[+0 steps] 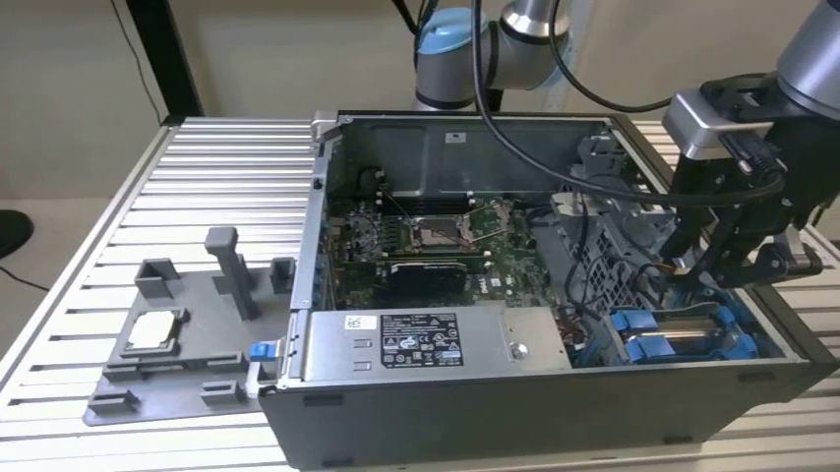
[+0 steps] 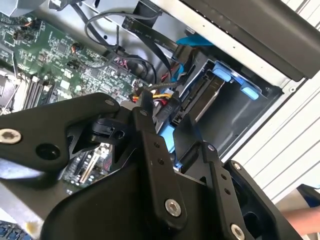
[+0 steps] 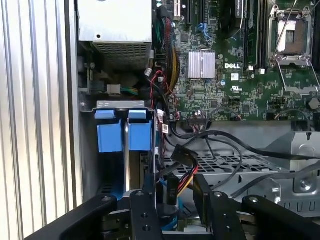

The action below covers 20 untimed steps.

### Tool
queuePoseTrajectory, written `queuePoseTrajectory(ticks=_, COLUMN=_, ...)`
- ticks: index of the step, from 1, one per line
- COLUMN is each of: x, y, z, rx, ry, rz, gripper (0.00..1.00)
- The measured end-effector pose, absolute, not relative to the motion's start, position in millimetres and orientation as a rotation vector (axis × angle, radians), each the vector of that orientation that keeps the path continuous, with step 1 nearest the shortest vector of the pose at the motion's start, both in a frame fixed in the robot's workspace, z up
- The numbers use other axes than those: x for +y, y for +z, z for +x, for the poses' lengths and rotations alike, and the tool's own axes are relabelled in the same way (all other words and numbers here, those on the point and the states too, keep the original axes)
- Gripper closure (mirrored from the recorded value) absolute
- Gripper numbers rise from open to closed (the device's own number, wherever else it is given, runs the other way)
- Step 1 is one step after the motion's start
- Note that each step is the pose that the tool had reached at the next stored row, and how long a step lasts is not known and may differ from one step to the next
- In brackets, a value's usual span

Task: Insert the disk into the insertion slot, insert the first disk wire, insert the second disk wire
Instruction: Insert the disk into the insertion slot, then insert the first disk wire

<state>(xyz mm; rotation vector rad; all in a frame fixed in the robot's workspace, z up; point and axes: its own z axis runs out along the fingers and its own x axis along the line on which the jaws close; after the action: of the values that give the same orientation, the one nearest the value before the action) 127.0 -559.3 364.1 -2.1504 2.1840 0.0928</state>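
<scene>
The disk point(image 1: 686, 317) sits in the insertion slot point(image 1: 749, 313) at the case's corner on the exterior view's right, silver between blue carrier tabs point(image 3: 140, 136). In the second wrist view its silver body point(image 2: 207, 95) stands on edge inside the bay point(image 2: 235, 120). My gripper point(image 1: 715, 264) hangs just over the disk's inner end. Between its fingers point(image 3: 150, 197) is a black connector point(image 3: 171, 187) with red, yellow and orange wires point(image 3: 187, 177), and the jaws stand open around it. The same connector point(image 2: 167, 110) appears at the fingertips beside the disk. A thinner black cable point(image 3: 225, 137) lies loose nearby.
The open computer case point(image 1: 525, 403) lies on a slatted metal table point(image 1: 197, 197). Inside are the motherboard point(image 1: 420, 236), the grey power-supply box point(image 1: 434, 339) and a perforated cage point(image 3: 235, 162). A grey fixture tray point(image 1: 171, 344) lies at the exterior view's left.
</scene>
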Motion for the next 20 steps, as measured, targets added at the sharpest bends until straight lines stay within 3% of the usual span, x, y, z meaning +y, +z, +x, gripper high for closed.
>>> queuePoseTrajectory(ticks=11, x=-558.1, y=360.8, z=128.9, rx=2.180, ry=0.086, rz=-2.148, gripper=0.00)
queuePoseTrajectory(ticks=12, x=-558.1, y=360.8, z=128.9, rx=2.180, ry=0.086, rz=-2.148, gripper=1.00)
queuePoseTrajectory(ticks=20, x=-558.1, y=360.5, z=128.9, rx=2.180, ry=0.086, rz=-2.148, gripper=1.00)
